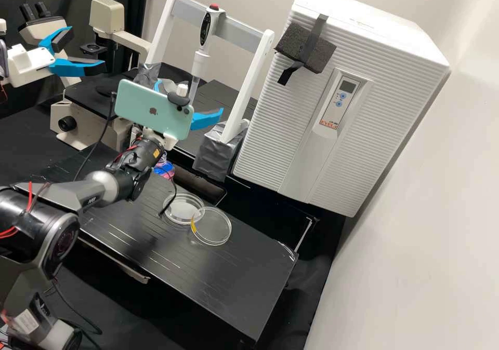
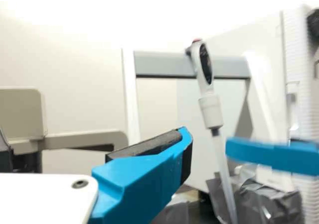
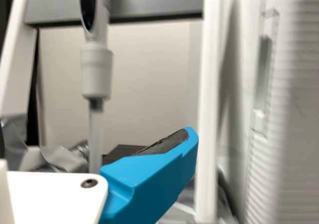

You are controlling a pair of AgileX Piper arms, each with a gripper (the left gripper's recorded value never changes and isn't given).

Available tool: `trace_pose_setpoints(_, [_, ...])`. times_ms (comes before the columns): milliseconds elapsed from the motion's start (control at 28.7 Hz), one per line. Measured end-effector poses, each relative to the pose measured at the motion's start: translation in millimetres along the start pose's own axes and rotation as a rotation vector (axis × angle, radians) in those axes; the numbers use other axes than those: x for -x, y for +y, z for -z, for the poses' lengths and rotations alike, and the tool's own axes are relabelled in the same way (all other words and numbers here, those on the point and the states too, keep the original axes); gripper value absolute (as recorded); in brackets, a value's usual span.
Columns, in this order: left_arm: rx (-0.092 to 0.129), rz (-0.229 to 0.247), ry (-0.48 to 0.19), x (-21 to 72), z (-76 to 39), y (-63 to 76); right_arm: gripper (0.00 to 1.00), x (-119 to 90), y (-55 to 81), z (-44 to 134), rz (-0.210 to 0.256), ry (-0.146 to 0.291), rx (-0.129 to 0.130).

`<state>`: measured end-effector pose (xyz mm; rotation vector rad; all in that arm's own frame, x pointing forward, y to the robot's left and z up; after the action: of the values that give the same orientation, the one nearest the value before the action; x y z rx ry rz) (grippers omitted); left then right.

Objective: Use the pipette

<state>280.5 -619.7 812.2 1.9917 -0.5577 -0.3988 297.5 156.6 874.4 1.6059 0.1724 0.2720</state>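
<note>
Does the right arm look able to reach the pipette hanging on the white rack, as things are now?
Probably yes. The right gripper is open and close by the lower part of the pipette, under the crossbar of the rack, and nothing stands between them.

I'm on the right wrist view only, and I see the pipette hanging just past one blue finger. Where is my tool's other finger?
Observer: On the other side of the pipette. In the high view the right tool is open, and the thin shaft looks lined up between its fingers.
Operator: And the left tool?
Observer: The left tool is open, off beside the microscope, apart from the pipette.
Operator: Anything on the bench?
Observer: On the bench lie the far dish and the near dish, both clear, side by side.
</note>
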Motion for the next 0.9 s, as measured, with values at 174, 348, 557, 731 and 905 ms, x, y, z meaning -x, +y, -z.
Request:
trace_pose_setpoints(174, [-0.005, 0.055, 0.030, -3.6, 1.7, -11.7, 1.00, -24.3, 16.4, 27.0, -0.042, 0.021, 0.001])
trace_pose_setpoints(348, [-0.013, 0.068, 0.026, -4.4, 0.5, -16.3, 1.00, -42.4, 21.4, 38.3, -0.040, -0.003, 0.001])
trace_pose_setpoints(557, [-0.013, 0.070, 0.027, -4.6, 0.8, -17.2, 0.00, -64.4, 19.4, 48.2, -0.028, -0.012, 0.035])
trace_pose_setpoints(731, [-0.013, 0.072, 0.027, -4.7, 0.9, -17.9, 0.00, -76.3, 14.2, 48.6, -0.016, -0.023, 0.070])
trace_pose_setpoints(905, [-0.013, 0.072, 0.027, -4.7, 0.9, -17.8, 0.00, -81.4, 12.3, 46.1, -0.007, -0.046, 0.063])
